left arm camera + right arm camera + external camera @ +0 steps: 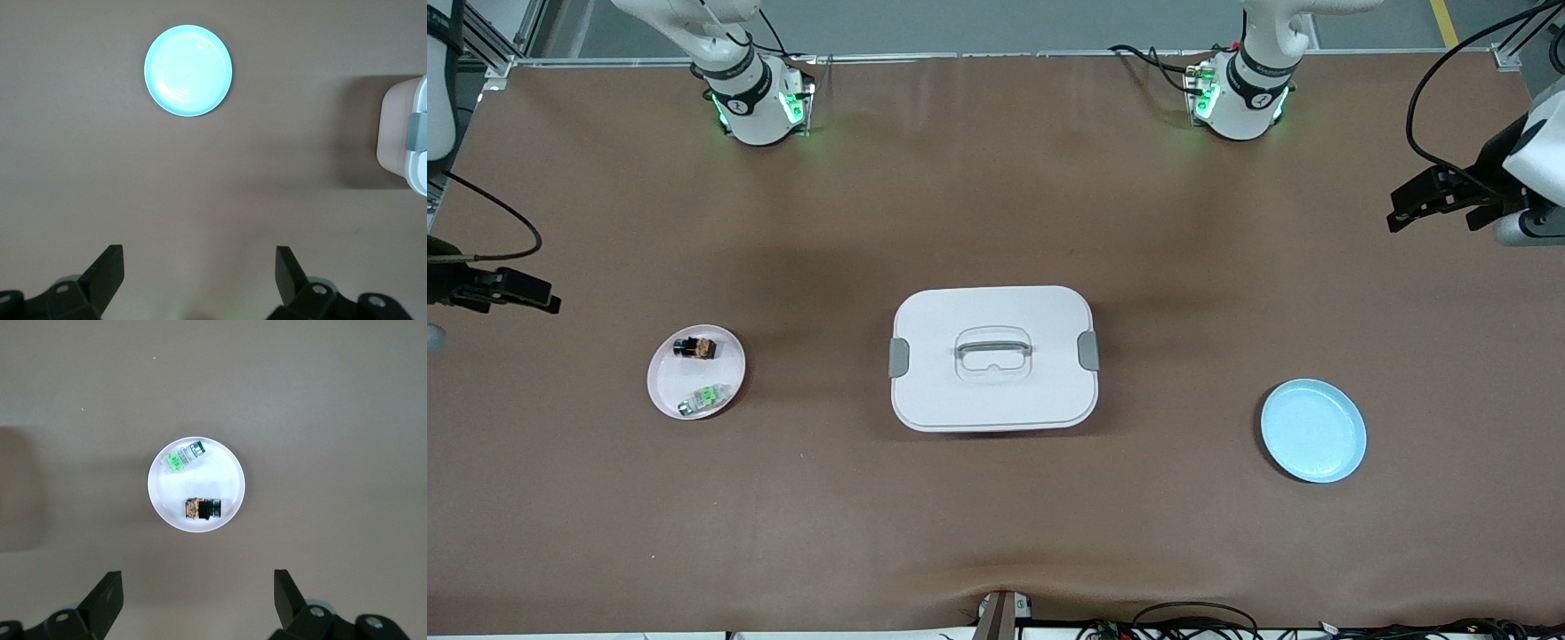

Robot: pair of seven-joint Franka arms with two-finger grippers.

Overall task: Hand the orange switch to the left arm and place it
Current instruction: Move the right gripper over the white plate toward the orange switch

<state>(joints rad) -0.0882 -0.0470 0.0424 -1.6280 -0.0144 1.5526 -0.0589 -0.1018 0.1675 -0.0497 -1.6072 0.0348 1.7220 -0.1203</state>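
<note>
The orange switch [695, 348] lies on a small pink plate [729, 360] toward the right arm's end of the table, with a green-and-clear component [703, 399] beside it. In the right wrist view the switch [203, 509] lies on that plate [227, 480]. My right gripper [516, 289] hangs open and empty, high over the bare table beside the plate; its jaws [198, 587] stand wide apart. My left gripper [1440, 197] hangs open and empty over the left arm's end of the table [199, 267]. The white box [993, 358] stands mid-table between the plates.
An empty blue plate [1313, 430] lies toward the left arm's end, also in the left wrist view [189, 70]. The box's corner with a grey latch shows there too [407, 133]. Brown mat covers the table; cables run along the front edge.
</note>
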